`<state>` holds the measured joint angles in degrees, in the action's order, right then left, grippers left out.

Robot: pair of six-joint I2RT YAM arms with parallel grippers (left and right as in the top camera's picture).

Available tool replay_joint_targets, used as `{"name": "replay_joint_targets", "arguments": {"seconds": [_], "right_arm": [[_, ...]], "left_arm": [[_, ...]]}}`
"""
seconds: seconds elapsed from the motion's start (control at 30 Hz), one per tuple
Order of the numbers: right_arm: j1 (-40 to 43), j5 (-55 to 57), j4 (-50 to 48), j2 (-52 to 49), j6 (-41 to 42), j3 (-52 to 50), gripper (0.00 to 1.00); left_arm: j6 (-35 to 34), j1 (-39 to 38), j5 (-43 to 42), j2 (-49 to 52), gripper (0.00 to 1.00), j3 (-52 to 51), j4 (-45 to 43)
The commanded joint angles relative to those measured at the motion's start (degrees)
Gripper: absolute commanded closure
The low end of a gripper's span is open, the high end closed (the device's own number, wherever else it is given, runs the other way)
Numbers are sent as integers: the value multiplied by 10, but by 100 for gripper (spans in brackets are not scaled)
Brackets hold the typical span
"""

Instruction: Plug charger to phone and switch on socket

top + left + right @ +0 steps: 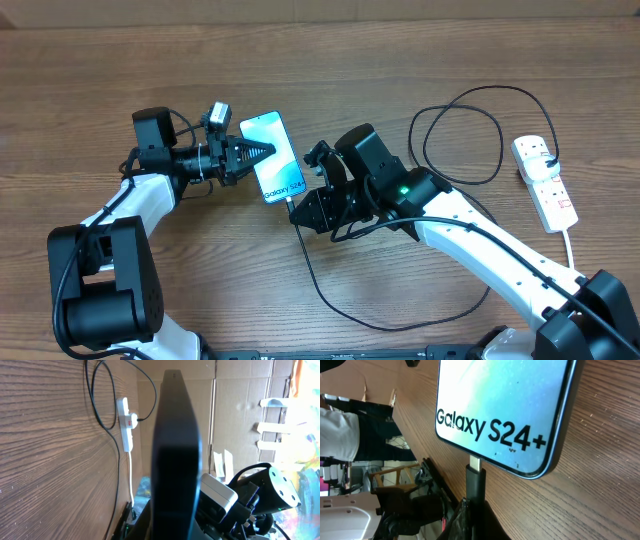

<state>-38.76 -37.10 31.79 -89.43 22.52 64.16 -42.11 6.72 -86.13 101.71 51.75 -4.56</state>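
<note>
Our left pincer (262, 152) pinches the phone (275, 162) by its side. Our right pincer (299, 206) pinches the charger (475, 481) plug, just ahead of it at the phone's end. Some metal shows, so we should push straight in, gently. The socket (545, 182) lies well apart from both

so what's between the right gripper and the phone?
Only the charger. In the right wrist view its connector runs from the right gripper up to the bottom edge of the phone, with its metal tip showing at the port.
</note>
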Motion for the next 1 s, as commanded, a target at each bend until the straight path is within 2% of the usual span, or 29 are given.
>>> {"name": "replay_joint_targets", "arguments": {"seconds": [0.0,0.97], "right_arm": [[-1,0,-7,-3,2,-2,96],[-1,1,-16,-3,15,-2,96]], "left_arm": [[-8,-5,-18,-5,96,6,-4],[-24,-15,-20,-5,96,6,-4]]}}
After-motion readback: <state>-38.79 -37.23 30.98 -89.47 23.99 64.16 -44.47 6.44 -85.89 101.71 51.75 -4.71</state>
